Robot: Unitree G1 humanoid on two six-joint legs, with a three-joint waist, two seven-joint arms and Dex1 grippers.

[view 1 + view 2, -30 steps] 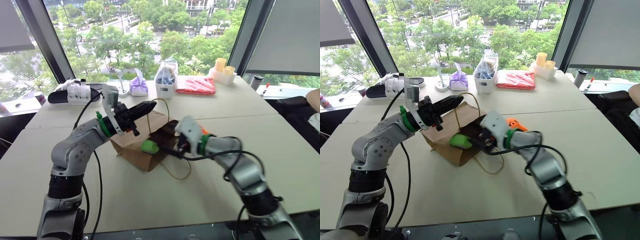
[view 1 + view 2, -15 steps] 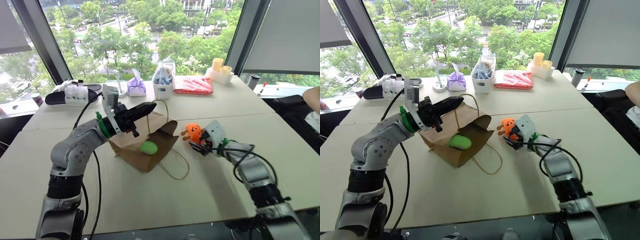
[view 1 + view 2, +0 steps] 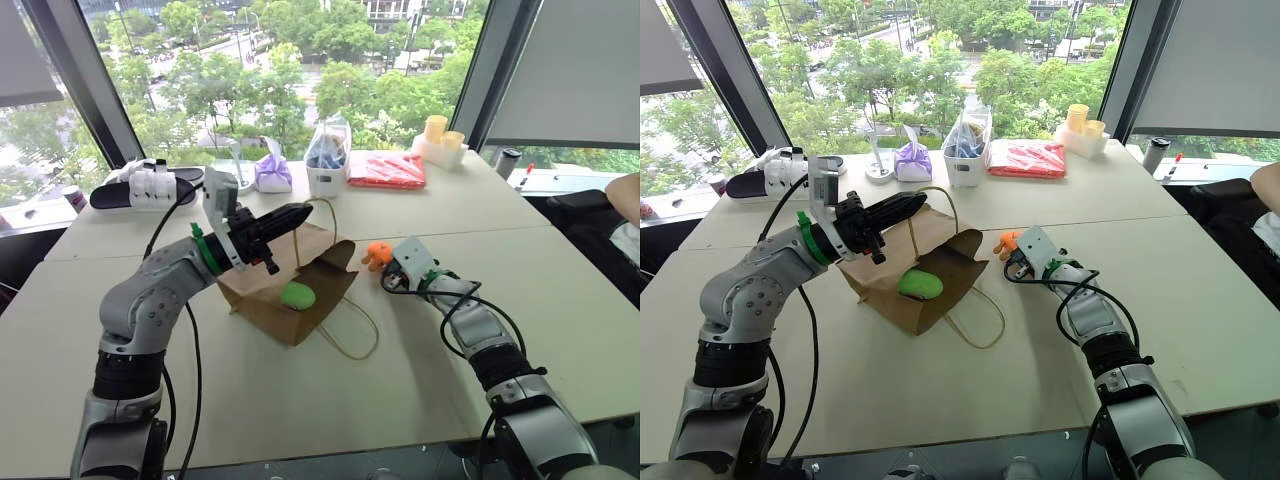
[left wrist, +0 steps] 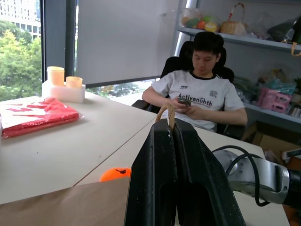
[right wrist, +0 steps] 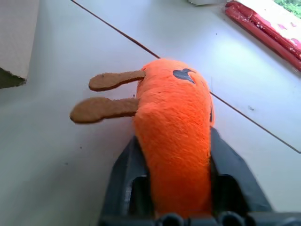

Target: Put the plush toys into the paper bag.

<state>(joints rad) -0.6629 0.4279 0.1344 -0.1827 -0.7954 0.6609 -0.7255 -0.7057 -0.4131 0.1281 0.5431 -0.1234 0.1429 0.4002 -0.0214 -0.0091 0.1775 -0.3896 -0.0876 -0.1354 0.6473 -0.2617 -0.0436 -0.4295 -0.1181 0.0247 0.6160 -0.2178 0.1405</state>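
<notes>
The brown paper bag (image 3: 262, 290) lies on its side on the table with its mouth facing right. The green plush toy (image 3: 297, 294) rests just inside that mouth. My left gripper (image 3: 300, 213) hovers over the bag, shut on its upper cord handle (image 4: 165, 110) and holding the loop up. To the right of the bag, my right gripper (image 3: 386, 266) is shut on the orange plush toy (image 5: 175, 127), low on the table. The toy bulges between the black fingers (image 5: 123, 174), and its brown stubs stick out toward the bag.
Along the back edge sit a black-and-white device (image 3: 145, 185), a purple pouch (image 3: 271, 172), a clear bag in a white holder (image 3: 330, 160), a red packet (image 3: 390, 170) and yellow cups (image 3: 440, 135). A person (image 4: 202, 89) sits past the table's right side.
My right gripper left the green toy in the bag's mouth, swung right and down to the orange toy, and closed on it. The left gripper kept still on the handle.
</notes>
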